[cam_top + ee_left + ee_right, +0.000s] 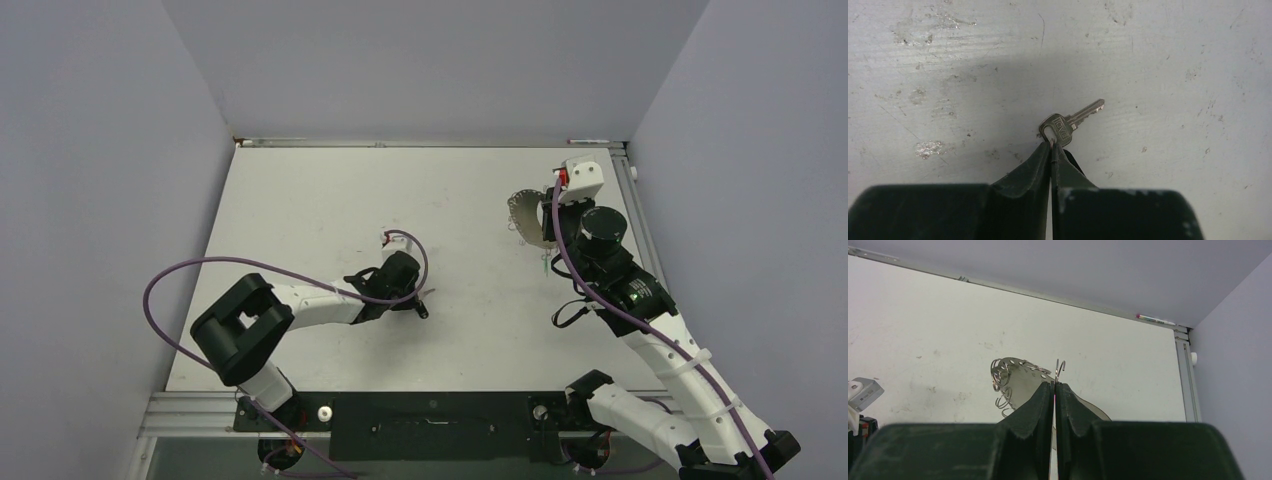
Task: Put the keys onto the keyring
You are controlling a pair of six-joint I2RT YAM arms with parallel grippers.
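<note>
A small silver key (1068,124) lies flat on the white table, its blade pointing up and right. My left gripper (1051,145) is shut at the key's head, a thin bit of metal ring pinched between the tips. In the top view the left gripper (420,302) is low over mid-table. My right gripper (1054,385) is shut on the keyring (1015,377), a silver piece with holes and small wire rings, held above the table. A wire end (1060,366) hooks up past the tips. The keyring (525,212) hangs at the back right, with a green tag (543,265) below it.
A pen with a pink cap (1154,319) lies on the back rail. The table's right edge rail (1182,375) and the purple wall run close beside the right arm. A purple cable (200,265) loops over the left arm.
</note>
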